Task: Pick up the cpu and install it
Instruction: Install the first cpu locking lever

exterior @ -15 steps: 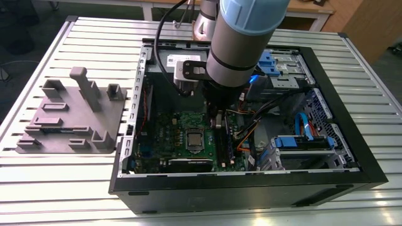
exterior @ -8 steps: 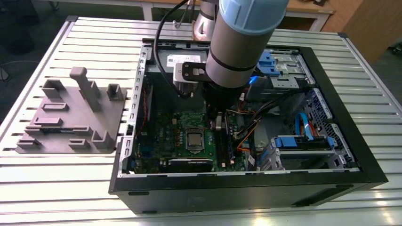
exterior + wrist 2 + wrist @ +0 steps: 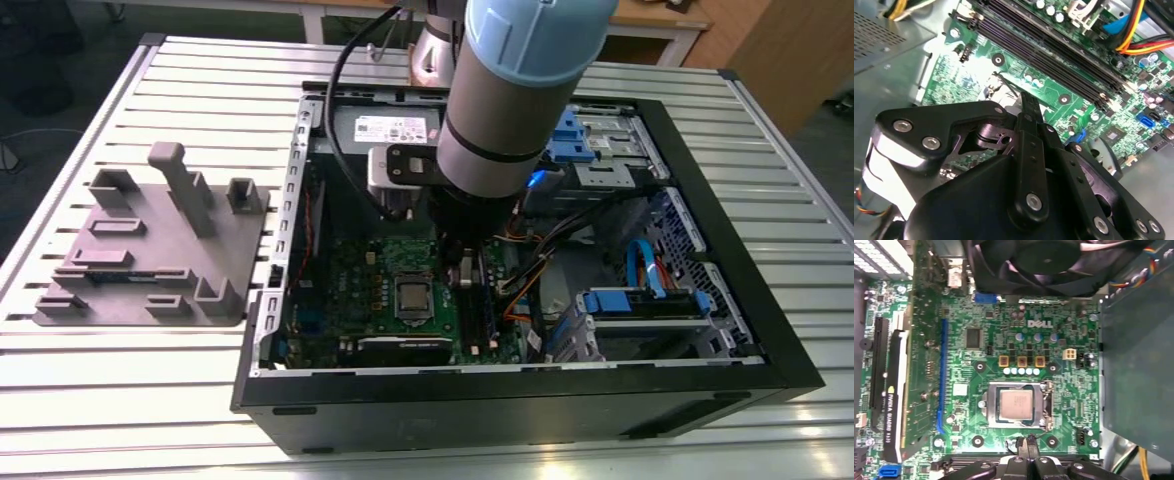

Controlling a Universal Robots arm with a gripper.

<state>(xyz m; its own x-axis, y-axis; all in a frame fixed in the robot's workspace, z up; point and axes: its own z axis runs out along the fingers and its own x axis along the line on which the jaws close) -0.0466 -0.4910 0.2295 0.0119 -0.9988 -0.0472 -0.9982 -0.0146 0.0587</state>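
The cpu (image 3: 1015,405) is a small square chip with a silver-grey top. It lies flat inside the metal-framed socket (image 3: 985,405) on the green motherboard (image 3: 1064,385). In the exterior view the cpu (image 3: 414,297) sits at the board's centre, inside the open computer case. My gripper (image 3: 1029,442) hangs above the board just beside the socket's edge, its thin black fingers (image 3: 1027,107) pressed together with nothing between them. In the exterior view the gripper (image 3: 466,272) sits under the arm's wrist, to the right of the cpu.
A grey fixture plate (image 3: 147,250) with upright pegs lies on the slatted table at the exterior view's left. The black case wall (image 3: 534,405) rings the board. A black fan (image 3: 1044,262), a graphics card (image 3: 891,395), memory slots (image 3: 1054,55) and loose cables (image 3: 1136,37) crowd around it.
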